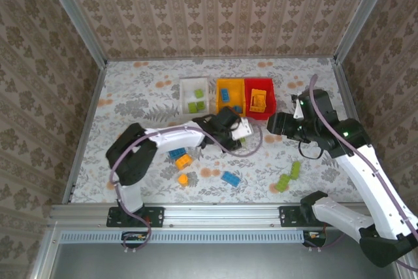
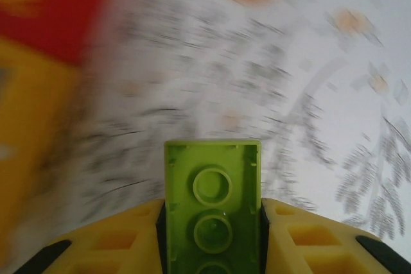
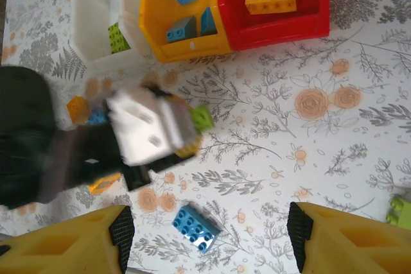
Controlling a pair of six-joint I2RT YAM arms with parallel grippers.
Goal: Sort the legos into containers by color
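1. Left gripper [image 2: 212, 239]: both yellow fingers [image 2: 115, 242] are clamped on a lime green brick [image 2: 212, 200]. The black pads touch its two long sides. The background in the left wrist view is smeared, so I cannot tell how high it is above the table [image 1: 130, 96].
2. Brick axis: in the left wrist view the long axis runs 6 to 12 o'clock, in line with the fingers. The free end sticks out past the fingertips at 12, and the fingers bear at 9 and 3. The round-tubed face is turned to the camera.
3. Key relation, top view: the white bin [image 1: 189, 88] already holds green pieces, so I judge it the target. It lies at about 10 o'clock from the left gripper, across the near edge of the yellow-orange bin [image 1: 239, 89]. The red bin [image 1: 249, 106] sits at about 1 o'clock, close by.
4. Judgement: the carry must swing toward 10 to 11 o'clock and pass the yellow-orange bin. With the brick projecting forward, its free end reaches the white bin first.
5. Right gripper [image 3: 210, 226]: its jaws stand wide apart with nothing between them.
6. It hangs just off the red bin's near right corner, well apart from the white bin, so the left arm is nearer.
7. Two loose green bricks [image 1: 290, 176] lie at 6 o'clock from the right gripper.
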